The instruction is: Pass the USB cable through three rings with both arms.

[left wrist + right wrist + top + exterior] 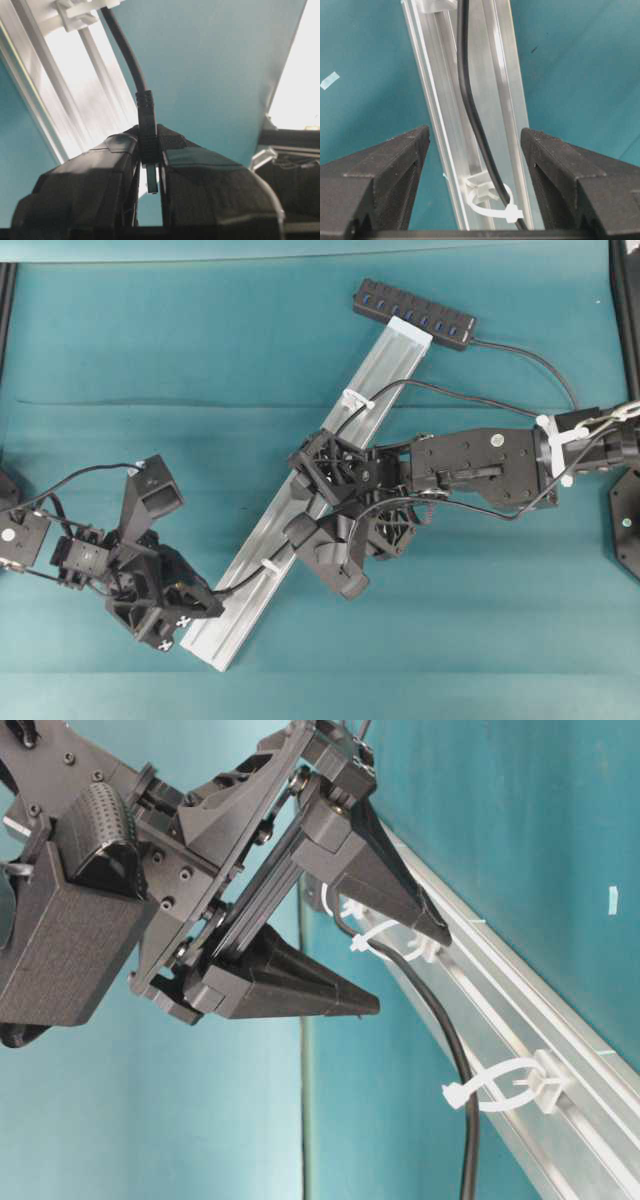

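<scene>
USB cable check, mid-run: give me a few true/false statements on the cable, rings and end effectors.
1. The left end effector grips the USB cable at its plug. True.
2. The right end effector is clamped on the cable. False: its jaws stand open, either side of the rail.
3. The cable passes through the ring in the right wrist view. True.
4. The hub lies at the rail's lower end. False: at its upper end.

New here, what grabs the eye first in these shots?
A silver rail runs diagonally across the teal table, with a black cable threaded through white rings along it. The left hand is shut on the cable's plug off the rail's lower end; the right hand straddles the rail, open.
</scene>
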